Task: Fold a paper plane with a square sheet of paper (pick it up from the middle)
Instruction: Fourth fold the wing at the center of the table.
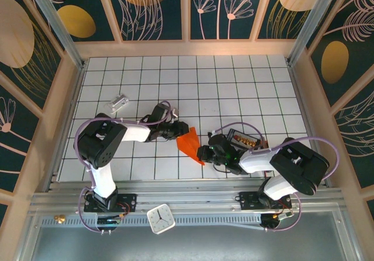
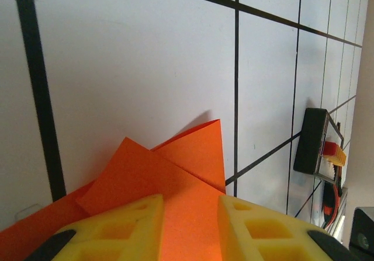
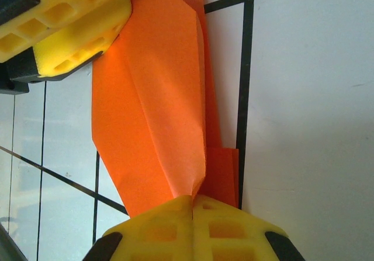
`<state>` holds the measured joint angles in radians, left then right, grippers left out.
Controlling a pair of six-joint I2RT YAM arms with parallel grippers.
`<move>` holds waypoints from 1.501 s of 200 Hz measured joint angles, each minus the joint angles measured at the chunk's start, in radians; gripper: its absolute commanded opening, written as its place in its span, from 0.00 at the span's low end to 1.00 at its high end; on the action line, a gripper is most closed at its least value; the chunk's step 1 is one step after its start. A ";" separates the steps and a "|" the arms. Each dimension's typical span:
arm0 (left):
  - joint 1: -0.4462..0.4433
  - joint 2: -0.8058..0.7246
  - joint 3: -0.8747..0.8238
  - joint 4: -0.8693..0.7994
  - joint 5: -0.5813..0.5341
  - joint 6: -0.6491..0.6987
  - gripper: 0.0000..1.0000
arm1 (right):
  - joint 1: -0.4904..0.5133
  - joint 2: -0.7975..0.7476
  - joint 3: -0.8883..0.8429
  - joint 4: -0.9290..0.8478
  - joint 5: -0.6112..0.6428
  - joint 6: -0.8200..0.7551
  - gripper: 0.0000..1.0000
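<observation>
White gridded table point(image 1: 234, 86), walled by dark floral panels, carries the whole job, and both arms fold low over its 6 o'clock half. The left arm point(image 1: 105, 141) rises from its base at 7 o'clock, bends at the elbow and lays its forearm toward 3 o'clock. The right arm point(image 1: 292, 164) rises from 5 o'clock and reaches toward 9 o'clock. Between them, just to the 6 o'clock side of the table's centre, the orange sheet of paper point(image 1: 190, 144) lies on the table, no longer square. It is creased lengthwise into a long tapering shape with overlapping flaps, so the early folds look done. Wings and a clean nose seem left to make. The left gripper point(image 1: 175, 134), at the paper's 10 o'clock, has its fingers apart with paper in the gap, and whether they press it I cannot tell. The right gripper point(image 1: 204, 153), at 4 o'clock, is clenched on the paper's narrow end.
</observation>
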<state>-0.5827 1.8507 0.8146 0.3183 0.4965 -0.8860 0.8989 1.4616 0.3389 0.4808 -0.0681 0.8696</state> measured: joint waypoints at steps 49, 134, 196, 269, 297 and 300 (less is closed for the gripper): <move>0.032 -0.027 0.000 -0.026 -0.035 0.011 0.32 | 0.001 0.000 0.000 0.000 0.001 0.000 0.02; -0.119 -0.103 -0.005 -0.002 -0.032 -0.021 0.33 | 0.002 0.000 0.000 0.000 0.003 0.000 0.02; -0.116 -0.002 0.005 0.003 -0.033 -0.019 0.31 | 0.006 0.000 0.000 -0.001 0.011 0.000 0.02; -0.111 -0.002 -0.033 0.069 -0.025 0.003 0.31 | 0.007 -0.074 0.003 -0.106 0.013 -0.010 0.16; -0.111 -0.004 -0.052 0.106 -0.025 0.003 0.30 | 0.007 -0.114 0.003 -0.150 0.004 -0.019 0.17; -0.111 -0.004 -0.053 0.109 -0.025 0.003 0.30 | 0.007 -0.117 0.003 -0.153 0.003 -0.019 0.17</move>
<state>-0.6937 1.8465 0.7612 0.4274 0.4717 -0.8825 0.9062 1.3441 0.3420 0.3279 -0.0650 0.8501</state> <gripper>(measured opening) 0.303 0.170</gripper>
